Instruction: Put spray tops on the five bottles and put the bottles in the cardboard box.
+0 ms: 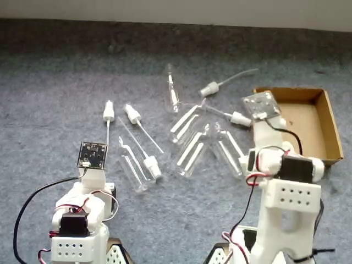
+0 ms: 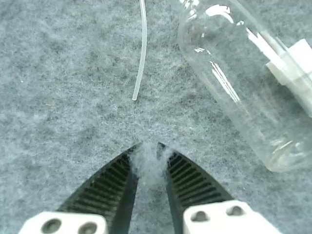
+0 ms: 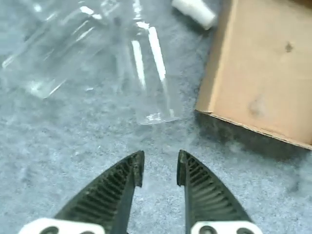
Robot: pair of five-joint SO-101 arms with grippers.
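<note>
Hardly started: cardboard box (image 1: pixel 309 124) at right empty; 5 bottles (image 1: pixel 190 154) and loose spray tops (image 1: pixel 108 113) lie mid-frame. Left hand (image 2: pixel 147 147) and right hand (image 3: pixel 161 160) stand slightly apart, empty.

The high camera looked down over the whole table (image 1: pixel 49 71). Both wrist cameras sat low, facing bottles (image 2: pixel 234 83) that it also showed.

left arm (image 1: pixel 82 217): folded up low at near-left corner, wrist aimed forward and down. left tool (image 2: pixel 147 146) nearly closed, just thin sliver of gap between tips of black ribbed fingers (image 2: pixel 114 183).
right arm (image 1: pixel 286 187): near-right, stretched further forward, wrist tipped down too. right tool (image 3: pixel 160 157) cracked a bit wider, tips clearly apart.
</note>
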